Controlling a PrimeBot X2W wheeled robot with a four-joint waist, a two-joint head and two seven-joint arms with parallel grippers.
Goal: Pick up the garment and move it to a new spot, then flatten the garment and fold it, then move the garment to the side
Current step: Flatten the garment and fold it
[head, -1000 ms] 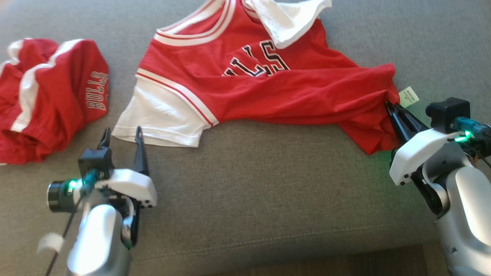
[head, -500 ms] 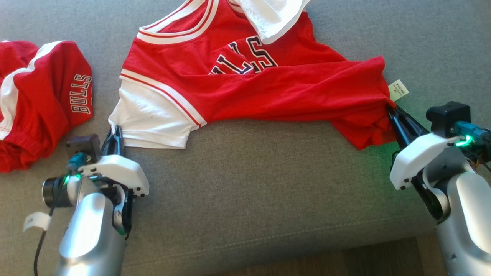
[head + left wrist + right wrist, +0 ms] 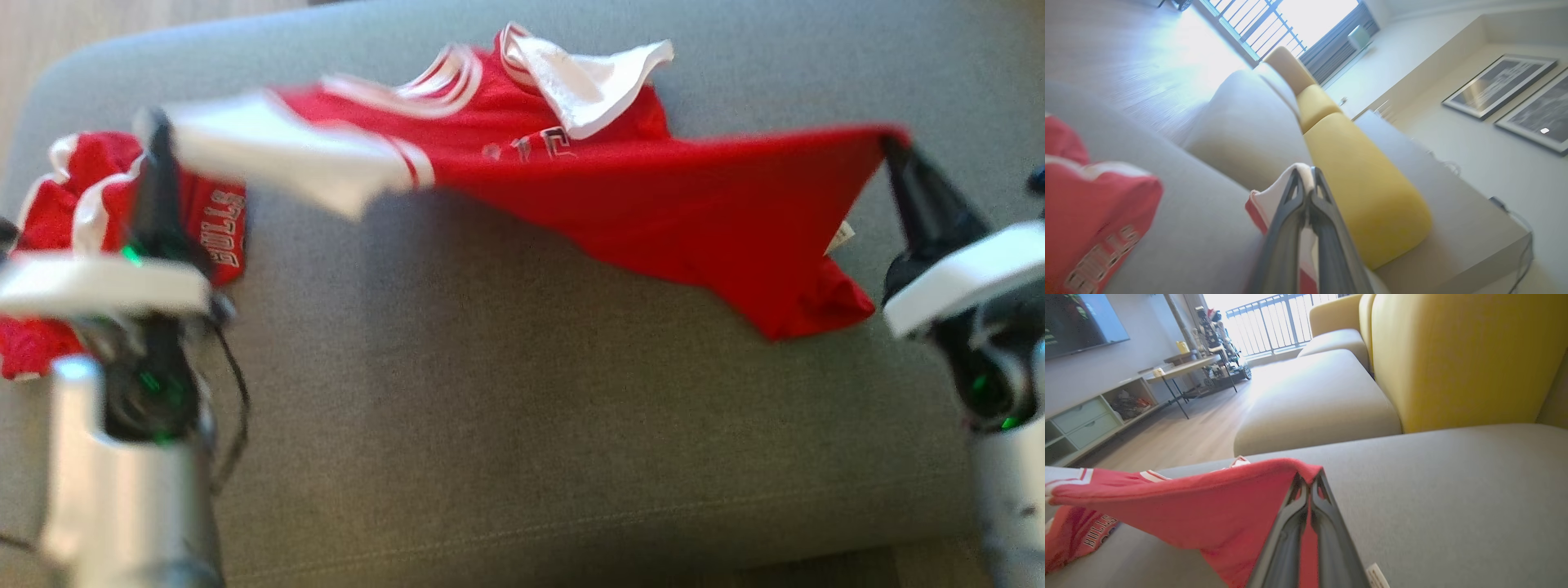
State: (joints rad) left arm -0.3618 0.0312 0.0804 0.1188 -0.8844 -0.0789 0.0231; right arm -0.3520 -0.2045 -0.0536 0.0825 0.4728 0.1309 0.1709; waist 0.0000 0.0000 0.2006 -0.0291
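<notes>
Two closed pinches, left gripper on the white sleeve, right gripper on the red hem, hold the jersey up mid-pickup; next it likely needs carrying taut elsewhere.

The garment is a thin, smooth knit cloth, matt red with white panels and striped trim. A small papery white label hangs at its hem. At the left of the head view, the second red piece is the same soft matt cloth. Under both, the sofa seat is grey woven upholstery, coarse-grained and dull. The yellow back cushion is a finer matt fabric. The left gripper and right gripper have jaws of dark plastic with a slight sheen, smooth white plastic shells and silvery, satin forearms. The floor is pale wood, lightly glossy.
</notes>
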